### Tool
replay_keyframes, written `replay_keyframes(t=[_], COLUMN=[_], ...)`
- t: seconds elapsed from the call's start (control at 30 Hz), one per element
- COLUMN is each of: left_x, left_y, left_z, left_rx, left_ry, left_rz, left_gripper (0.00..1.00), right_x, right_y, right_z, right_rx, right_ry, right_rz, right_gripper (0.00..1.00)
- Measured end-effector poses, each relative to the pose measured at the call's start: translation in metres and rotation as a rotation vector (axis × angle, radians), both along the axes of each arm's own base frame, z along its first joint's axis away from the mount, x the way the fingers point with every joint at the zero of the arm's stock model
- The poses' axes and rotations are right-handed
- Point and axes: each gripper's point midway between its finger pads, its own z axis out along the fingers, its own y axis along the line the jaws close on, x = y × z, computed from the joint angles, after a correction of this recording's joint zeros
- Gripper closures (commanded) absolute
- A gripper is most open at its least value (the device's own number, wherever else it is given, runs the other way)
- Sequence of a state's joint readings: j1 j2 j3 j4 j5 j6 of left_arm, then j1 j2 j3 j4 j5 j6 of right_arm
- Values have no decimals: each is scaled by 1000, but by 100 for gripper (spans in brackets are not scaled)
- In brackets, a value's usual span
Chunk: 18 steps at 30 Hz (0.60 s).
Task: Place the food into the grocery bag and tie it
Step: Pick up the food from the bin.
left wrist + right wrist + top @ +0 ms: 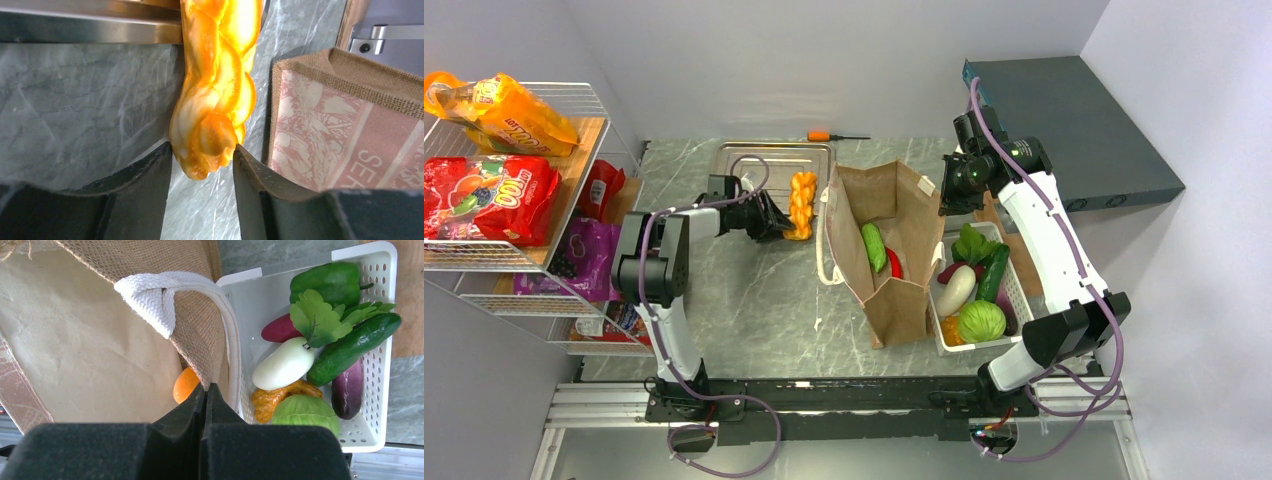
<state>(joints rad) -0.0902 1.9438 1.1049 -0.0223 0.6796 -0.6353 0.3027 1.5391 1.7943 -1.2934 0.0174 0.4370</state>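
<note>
Two pads of left gripper (201, 150) pressed on near end of braid (215, 90), gripping it. Points long axis straight ahead of fingers; bag (345, 130) just to right. Right gripper (206, 390) shut at bag rim beside handle (165, 295); pinch on cloth unclear. Only from top: bag mouth open, green vegetable (873, 246) and chili (894, 263) inside.

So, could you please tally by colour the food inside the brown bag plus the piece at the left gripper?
Green: 1, vegetable in the grocery bag
Red: 1, chili in it
Orange: 2, braided piece at the left gripper and round piece in the bag
Total: 4
</note>
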Motion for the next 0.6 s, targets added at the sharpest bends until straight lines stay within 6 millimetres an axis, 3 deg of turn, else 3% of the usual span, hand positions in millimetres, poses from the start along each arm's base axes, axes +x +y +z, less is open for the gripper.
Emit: replay_keyframes(t=[0.6], left_x=[7], left_y=[-6], left_z=[-10], left_rx=[-66], left_ry=[13], left_rz=[28], left_gripper=[51], right_x=[0], right_y=[0], right_z=[0], right_rx=[0], right_ry=[0], right_rz=[0], right_gripper=[100])
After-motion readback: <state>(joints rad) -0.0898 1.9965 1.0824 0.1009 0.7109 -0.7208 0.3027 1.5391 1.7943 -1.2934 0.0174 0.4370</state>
